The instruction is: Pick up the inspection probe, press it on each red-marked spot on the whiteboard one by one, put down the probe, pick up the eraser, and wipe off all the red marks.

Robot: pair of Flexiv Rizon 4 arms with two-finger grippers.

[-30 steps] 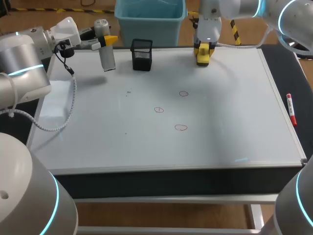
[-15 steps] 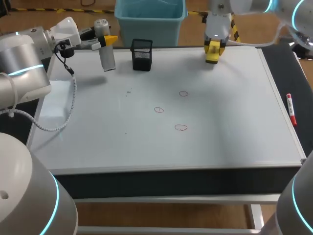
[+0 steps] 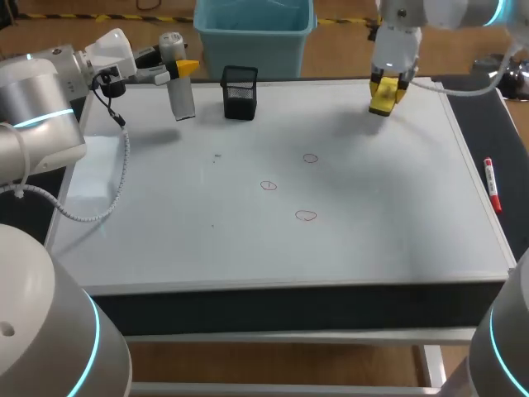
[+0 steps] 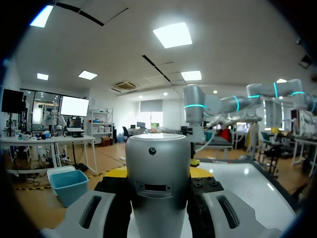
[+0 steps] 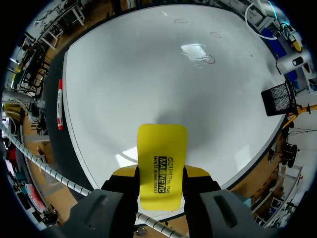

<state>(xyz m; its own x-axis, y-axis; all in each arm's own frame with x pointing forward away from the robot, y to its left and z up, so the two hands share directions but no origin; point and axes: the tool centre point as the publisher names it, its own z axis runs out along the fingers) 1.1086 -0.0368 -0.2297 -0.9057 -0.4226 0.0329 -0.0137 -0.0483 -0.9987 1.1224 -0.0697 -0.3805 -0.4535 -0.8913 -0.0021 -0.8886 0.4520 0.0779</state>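
left gripper (image 3: 178, 73) clamped on the inspection probe (image 3: 182, 98) at the whiteboard's (image 3: 388, 223) far left; right gripper (image 3: 386, 89) grasping the yellow eraser (image 5: 162, 161) over the far right; three red marks (image 3: 306, 216) mid-board; black mesh holder (image 3: 240, 93) near the probe, contents unclear; red marker (image 3: 492, 184) beside the board's right edge

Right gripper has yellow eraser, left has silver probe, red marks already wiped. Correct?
No: head view shows three red circle marks on the white whiteboard, unwiped. Right gripper holds the yellow rectangular eraser, left gripper the silver cylindrical probe.
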